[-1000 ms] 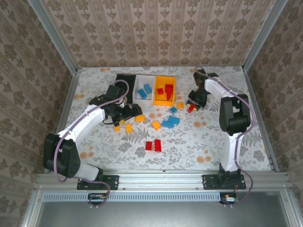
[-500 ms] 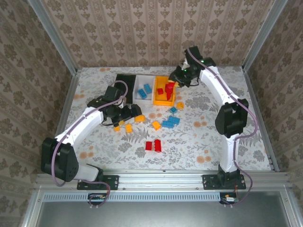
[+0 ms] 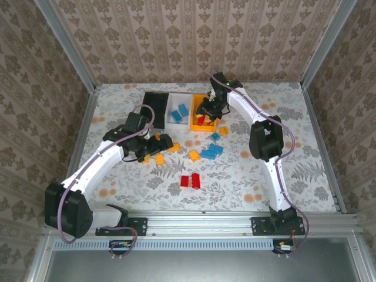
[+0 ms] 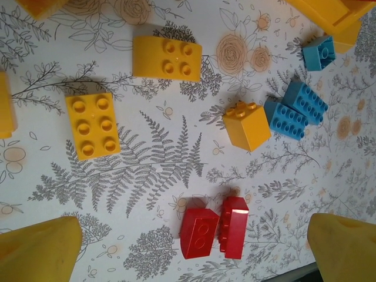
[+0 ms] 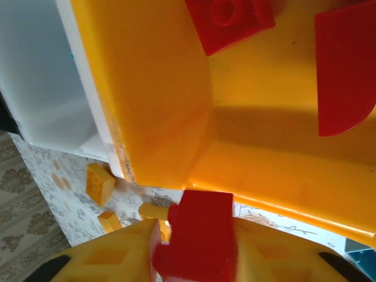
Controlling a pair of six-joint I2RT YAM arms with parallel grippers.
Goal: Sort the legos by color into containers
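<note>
Nearest the bases, two red legos (image 3: 189, 181) lie side by side on the counter (image 3: 247, 182), unsorted. A bit farther, blue legos (image 3: 211, 151) cluster mid-counter, with one yellow lego (image 3: 193, 155) just left of them.

The left hand (image 3: 156, 143) hovers low over more yellow legos (image 4: 94, 125) on the left. Its fingers (image 4: 41, 249) are spread wide, released, with nothing between them.

On the far side are three containers in a row: black bin (image 3: 154, 101) left, white bin (image 3: 174, 104) middle with blue pieces in it, orange bin (image 5: 170, 100) right. The right hand (image 5: 200, 255) is over the orange bin, clenched on a red brick (image 5: 202, 226). In the wrist view the brick sits about at the bin's wall, and other red pieces (image 5: 229, 17) already lie inside.

Step in hand: dropping red into the orange bin. Next move, as I judge it:
- Get the brick clear inside the rim, then let go. Released at the wall, it may clip the edge and tumble out.
- The left hand probably needs to drop onto one yellow lego, jaws squared to its sides. Black bin is the likely target.
</note>
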